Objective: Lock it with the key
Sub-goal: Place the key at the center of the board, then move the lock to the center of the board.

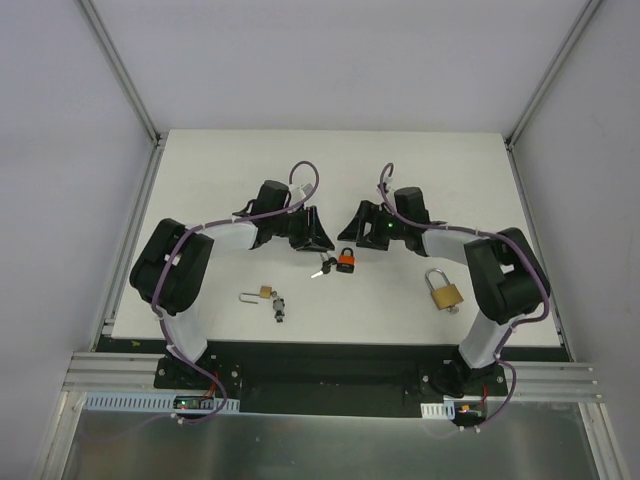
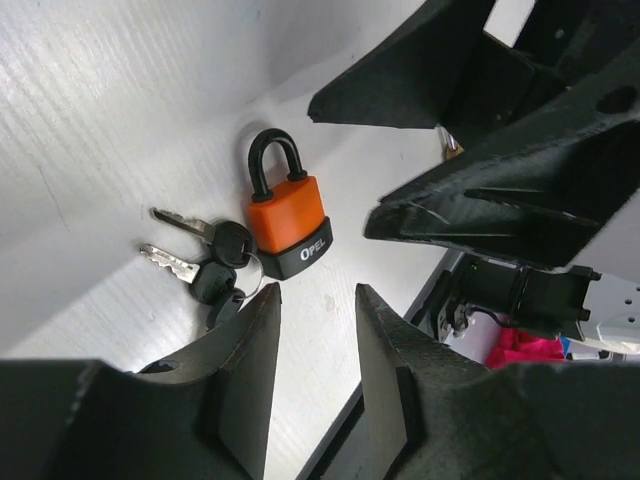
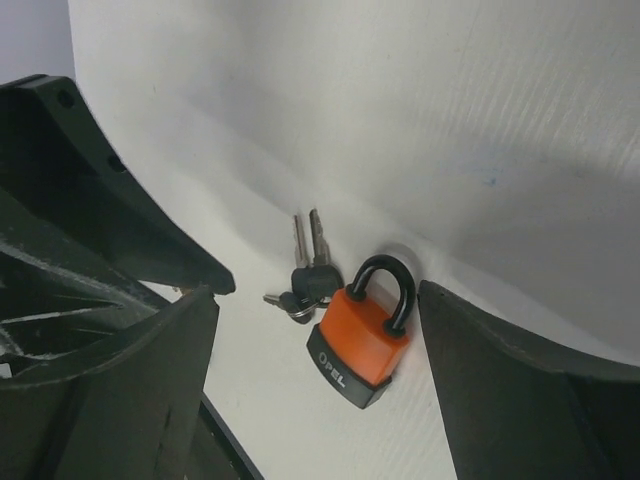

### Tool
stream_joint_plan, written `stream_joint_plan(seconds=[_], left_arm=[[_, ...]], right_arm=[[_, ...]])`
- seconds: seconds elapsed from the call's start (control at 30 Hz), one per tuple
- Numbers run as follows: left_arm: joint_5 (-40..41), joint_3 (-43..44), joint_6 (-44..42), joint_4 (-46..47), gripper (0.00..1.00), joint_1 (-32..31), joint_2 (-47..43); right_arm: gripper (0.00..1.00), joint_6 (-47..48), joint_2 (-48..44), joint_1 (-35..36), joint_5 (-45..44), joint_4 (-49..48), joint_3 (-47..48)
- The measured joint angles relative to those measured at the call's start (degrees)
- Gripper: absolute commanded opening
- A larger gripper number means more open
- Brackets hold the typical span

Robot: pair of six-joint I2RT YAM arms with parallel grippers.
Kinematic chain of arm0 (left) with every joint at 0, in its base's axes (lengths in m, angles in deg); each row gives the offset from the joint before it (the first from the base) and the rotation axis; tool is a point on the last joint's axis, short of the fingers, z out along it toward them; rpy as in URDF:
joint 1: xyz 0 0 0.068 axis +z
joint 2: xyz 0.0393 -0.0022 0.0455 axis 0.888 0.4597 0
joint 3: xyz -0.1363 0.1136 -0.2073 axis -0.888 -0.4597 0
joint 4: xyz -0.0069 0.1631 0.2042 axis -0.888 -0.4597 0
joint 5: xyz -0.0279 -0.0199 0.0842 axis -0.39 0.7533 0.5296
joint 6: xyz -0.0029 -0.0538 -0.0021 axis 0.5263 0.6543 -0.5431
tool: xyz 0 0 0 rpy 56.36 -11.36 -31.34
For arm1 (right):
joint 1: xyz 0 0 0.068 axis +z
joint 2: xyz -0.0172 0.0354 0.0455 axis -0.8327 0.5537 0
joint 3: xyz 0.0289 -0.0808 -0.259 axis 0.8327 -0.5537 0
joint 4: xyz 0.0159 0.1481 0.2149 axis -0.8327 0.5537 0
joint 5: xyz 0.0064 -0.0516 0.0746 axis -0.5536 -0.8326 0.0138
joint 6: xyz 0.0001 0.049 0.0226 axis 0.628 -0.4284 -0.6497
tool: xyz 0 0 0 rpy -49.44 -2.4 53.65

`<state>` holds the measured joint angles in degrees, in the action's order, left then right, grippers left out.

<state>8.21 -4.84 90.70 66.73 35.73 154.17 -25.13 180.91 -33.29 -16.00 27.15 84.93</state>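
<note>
From above, I see the orange padlock (image 1: 347, 262) lying on the white table (image 1: 220, 170) between the left gripper (image 1: 318, 238) and the right gripper (image 1: 350, 232), with its keys (image 1: 322, 268) just beside it.

In the left wrist view, the left gripper (image 2: 315, 300) is partly open and holds nothing, with the padlock (image 2: 288, 222) just ahead.

In the right wrist view, the right gripper (image 3: 310, 300) gapes wide and empty, with the padlock (image 3: 362, 340) ahead of its fingers.

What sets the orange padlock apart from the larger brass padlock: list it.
The orange padlock has an orange body, black base and black shackle; the larger brass padlock is brass with a silver shackle. The orange padlock has a bunch of keys beside it; the brass padlock lies alone. The brass padlock looks bigger from above. Both lie flat on the white table.
</note>
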Motion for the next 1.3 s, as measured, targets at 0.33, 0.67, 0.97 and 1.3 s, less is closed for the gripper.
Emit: stream_joint_plan(seconds=[0.33, 0.67, 0.97, 1.3], left_arm=[[0.33, -0.26, -2.03, 0.24, 0.68, 0.00, -2.32], [-0.70, -8.70, -3.19, 10.86, 0.84, 1.36, -17.88], [-4.85, -20.57, 5.38, 31.54, 0.99, 7.63, -22.95], [-4.83, -19.82, -0.74, 25.49, 0.99, 7.61, -29.53]], right_arm=[[0.96, 3.96, -11.98, -2.67, -2.16, 5.81, -0.42], [0.97, 9.68, -21.16, -2.93, -6.10, 14.69, -0.68], [0.97, 14.14, -26.88, -3.02, -13.51, 24.30, -0.66], [0.97, 17.51, -29.53, -3.08, -33.03, 38.95, -0.44]])
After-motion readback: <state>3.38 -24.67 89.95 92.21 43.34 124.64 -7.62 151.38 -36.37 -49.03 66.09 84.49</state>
